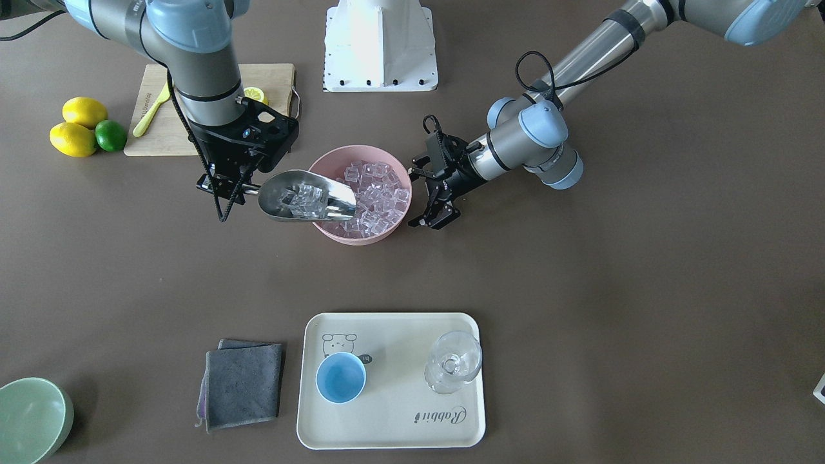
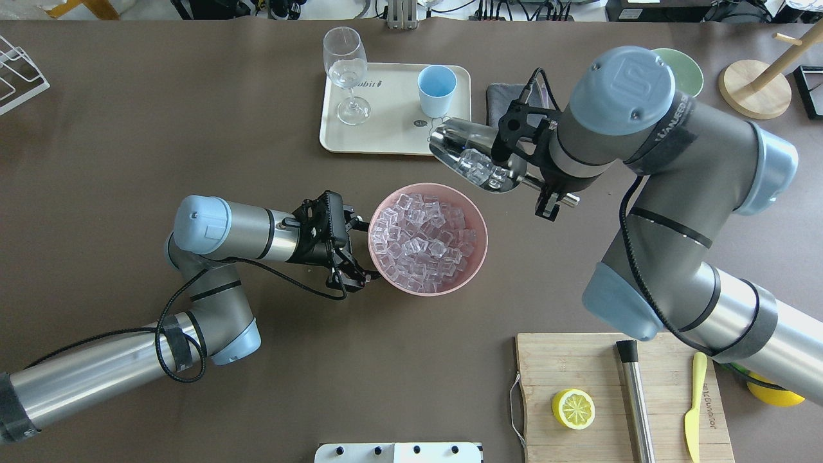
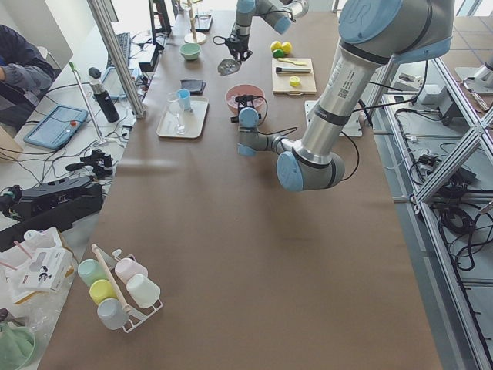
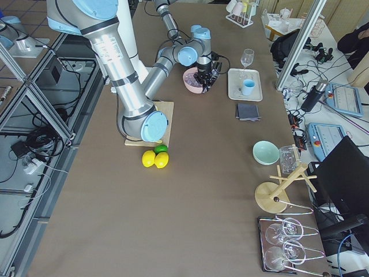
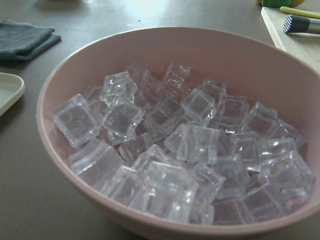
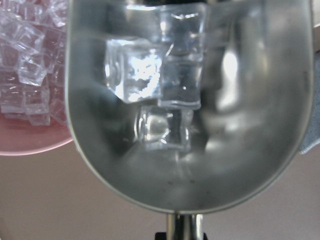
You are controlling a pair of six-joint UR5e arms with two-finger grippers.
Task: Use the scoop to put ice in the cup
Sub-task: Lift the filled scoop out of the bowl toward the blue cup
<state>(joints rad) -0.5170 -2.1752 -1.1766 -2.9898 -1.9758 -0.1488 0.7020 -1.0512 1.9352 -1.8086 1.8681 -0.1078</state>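
My right gripper (image 2: 546, 193) is shut on the handle of the steel scoop (image 2: 472, 161), which it holds raised between the pink bowl (image 2: 481, 247) and the tray. The scoop (image 6: 190, 165) holds four ice cubes (image 6: 135, 70). In the front view the scoop (image 1: 306, 196) hangs over the bowl's rim (image 1: 361, 240). The bowl is full of ice (image 5: 195, 145). My left gripper (image 2: 352, 251) is open, its jaws beside the bowl's outer wall. The light-blue cup (image 2: 436, 90) stands empty on the tray and also shows in the front view (image 1: 340, 377).
The cream tray (image 2: 386, 132) also bears a stemmed glass (image 2: 346, 71). A grey cloth (image 1: 243, 385) and a green bowl (image 1: 29, 419) lie beside the tray. A cutting board (image 2: 578, 360) holds a lemon half, a steel rod and a yellow knife; lemons and a lime (image 1: 111, 136) lie nearby.
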